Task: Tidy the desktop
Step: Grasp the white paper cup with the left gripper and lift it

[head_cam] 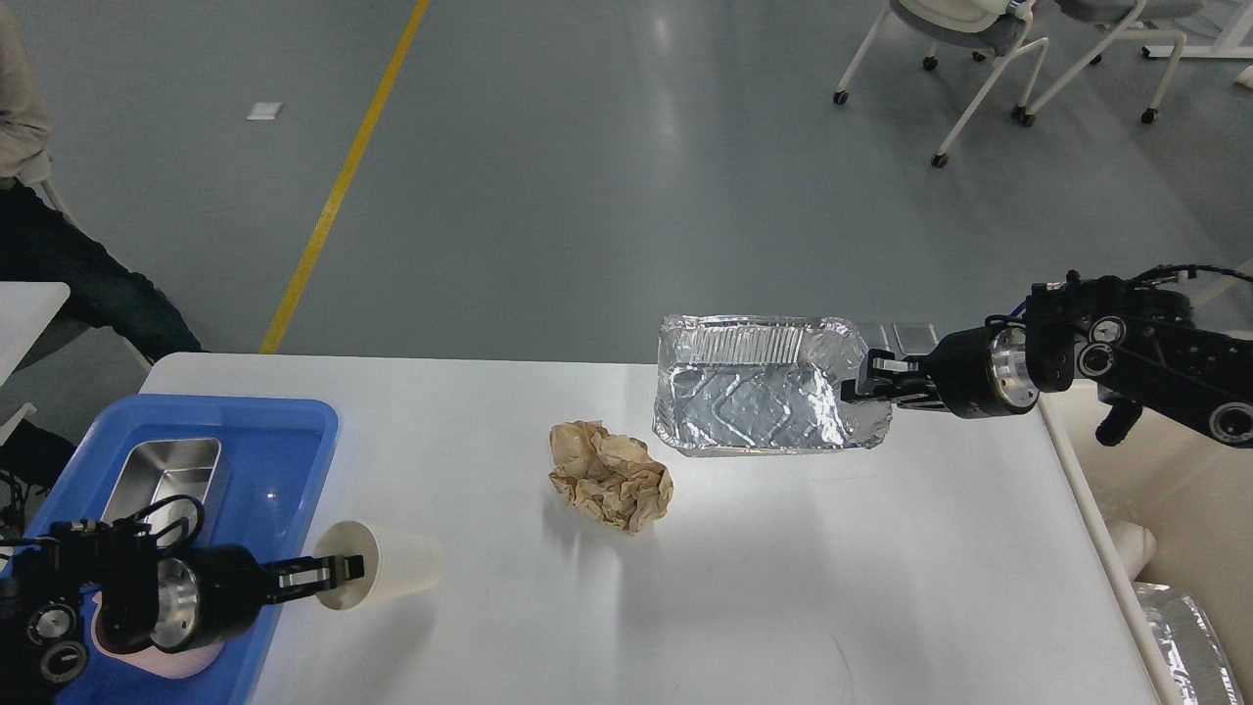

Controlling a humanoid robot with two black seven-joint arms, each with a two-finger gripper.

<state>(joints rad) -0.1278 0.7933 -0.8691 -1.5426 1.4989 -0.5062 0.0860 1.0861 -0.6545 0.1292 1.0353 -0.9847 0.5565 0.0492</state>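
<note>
The white desktop (pixel 783 587) fills the lower view. My right gripper (pixel 867 384) is shut on the right rim of an empty foil tray (pixel 754 401) and holds it tilted at the far side of the desktop, seemingly a little above it. My left gripper (pixel 338 573) is shut on the rim of a white paper cup (pixel 392 573), which it holds sideways in the air, mouth toward the gripper, over the desktop's front left. A crumpled ball of brown paper (pixel 612 477) lies on the desktop between the two, touched by neither gripper.
A blue plastic tray (pixel 284 450) stands at the left edge and holds a steel box (pixel 166 480) and a pink item (pixel 147 661). A beige bin (pixel 1175 509) with foil (pixel 1189 636) inside stands past the right edge. A seated person (pixel 59 264) and wheeled chairs (pixel 979 59) are farther off.
</note>
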